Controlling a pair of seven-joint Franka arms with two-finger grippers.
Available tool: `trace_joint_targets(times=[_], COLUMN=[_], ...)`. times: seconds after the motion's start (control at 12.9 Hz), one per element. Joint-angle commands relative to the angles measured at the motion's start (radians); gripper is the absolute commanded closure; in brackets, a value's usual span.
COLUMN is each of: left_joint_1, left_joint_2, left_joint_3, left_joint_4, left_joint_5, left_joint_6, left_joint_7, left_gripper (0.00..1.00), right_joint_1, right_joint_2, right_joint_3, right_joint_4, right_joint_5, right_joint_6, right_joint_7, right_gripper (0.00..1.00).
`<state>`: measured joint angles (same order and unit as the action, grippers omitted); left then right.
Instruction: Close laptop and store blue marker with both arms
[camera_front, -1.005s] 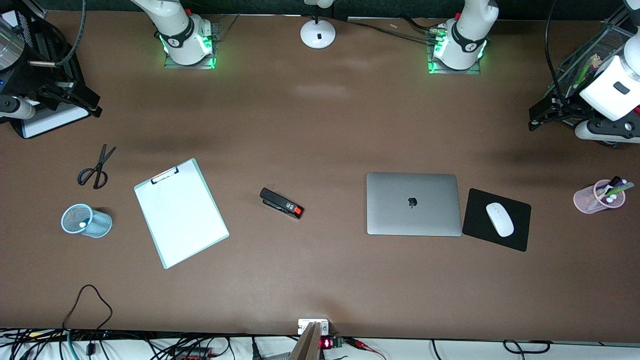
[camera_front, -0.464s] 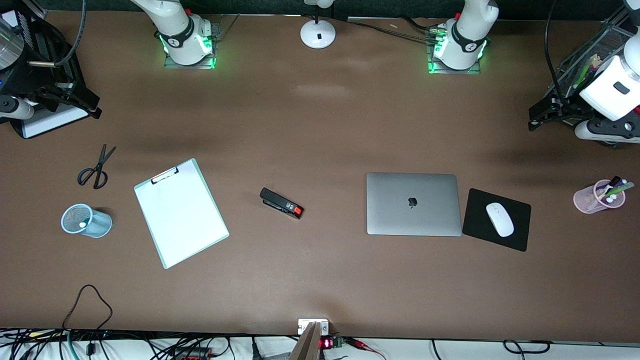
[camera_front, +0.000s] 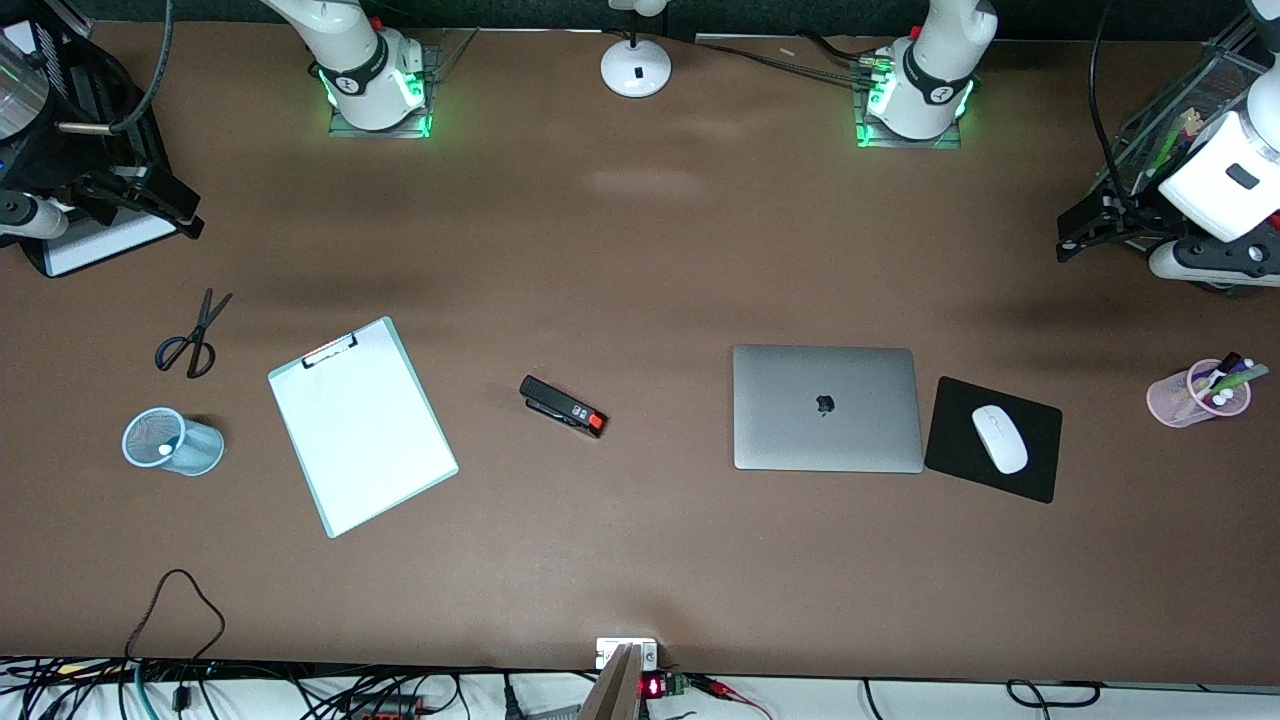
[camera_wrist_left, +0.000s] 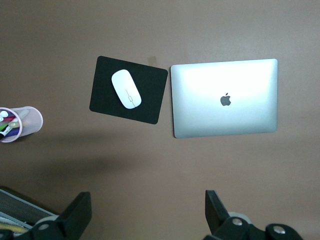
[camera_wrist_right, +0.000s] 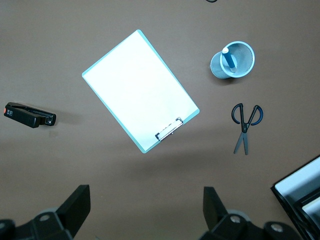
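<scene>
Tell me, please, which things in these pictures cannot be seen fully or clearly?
- Slim silver-grey laptop: lid shut, so keys and trackpad are hidden in every view.
- Bright-blue marker: stands in the light-blue mesh cup; the cup wall hides its lower part.
- Markers in the pink cup: bunched and too small in the front view; the left wrist view's edge cuts the cup.
- Left gripper and right gripper: open fingers cut off by the wrist views' edges.

Bare surface (camera_front: 650, 260) is left between the stapler (camera_front: 562, 406) and the closed laptop (camera_front: 826, 408). The laptop's edge toward the left arm's end is crowded by the mouse pad (camera_front: 955, 455).
</scene>
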<state>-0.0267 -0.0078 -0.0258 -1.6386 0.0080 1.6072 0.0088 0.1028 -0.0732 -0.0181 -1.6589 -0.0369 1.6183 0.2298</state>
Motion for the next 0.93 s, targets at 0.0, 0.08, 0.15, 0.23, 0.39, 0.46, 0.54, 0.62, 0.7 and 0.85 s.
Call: trace_joint_targets(times=[0.0, 0.08, 0.15, 0.23, 0.39, 0.46, 0.54, 0.62, 0.7, 0.85], left_joint_1=[-0.007, -0.007, -0.007, -0.007, -0.007, -0.007, -0.007, -0.007, -0.009, -0.009], left_joint_2=[-0.015, -0.015, -0.015, -0.015, -0.015, -0.015, -0.015, -0.015, -0.014, -0.015], left_joint_3=[0.009, 0.009, 0.009, 0.009, 0.009, 0.009, 0.009, 0.009, 0.009, 0.009], left_joint_4=[-0.012, -0.012, -0.012, -0.013, -0.012, -0.013, -0.013, -0.013, -0.013, -0.013], left_joint_5=[-0.016, -0.016, -0.016, -0.016, -0.016, -0.016, -0.016, -0.014, -0.014, -0.016], left_joint_6=[-0.006, -0.006, -0.006, -0.006, -0.006, -0.006, -0.006, -0.006, -0.004, -0.004], left_joint_7=[-0.004, -0.004, -0.004, -0.003, -0.004, -0.004, -0.004, -0.004, -0.003, -0.003], left_gripper=[0.0, 0.0, 0.0, 0.0, 0.0, 0.0, 0.0, 0.0, 0.0, 0.0], right_joint_1=[0.021, 0.026, 0.026, 0.025, 0.021, 0.021, 0.021, 0.02, 0.02, 0.02], right_joint_2=[-0.005, -0.007, -0.008, -0.01, -0.011, -0.013, -0.013, -0.013, -0.013, -0.013], right_joint_3=[0.0, 0.0, 0.0, -0.002, -0.006, -0.008, -0.009, -0.011, -0.011, -0.011], right_joint_4=[0.005, 0.005, 0.005, 0.005, 0.005, 0.005, 0.005, 0.005, 0.005, 0.004], right_joint_5=[0.005, 0.005, 0.003, 0.003, 0.006, 0.005, 0.005, 0.006, 0.012, 0.012], right_joint_6=[-0.002, -0.008, -0.011, -0.015, -0.015, -0.015, -0.017, -0.015, -0.015, -0.017], right_joint_7=[0.008, 0.003, -0.004, -0.042, -0.116, -0.124, -0.129, -0.154, -0.199, -0.225], right_gripper=[0.0, 0.0, 0.0, 0.0, 0.0, 0.0, 0.0, 0.0, 0.0, 0.0])
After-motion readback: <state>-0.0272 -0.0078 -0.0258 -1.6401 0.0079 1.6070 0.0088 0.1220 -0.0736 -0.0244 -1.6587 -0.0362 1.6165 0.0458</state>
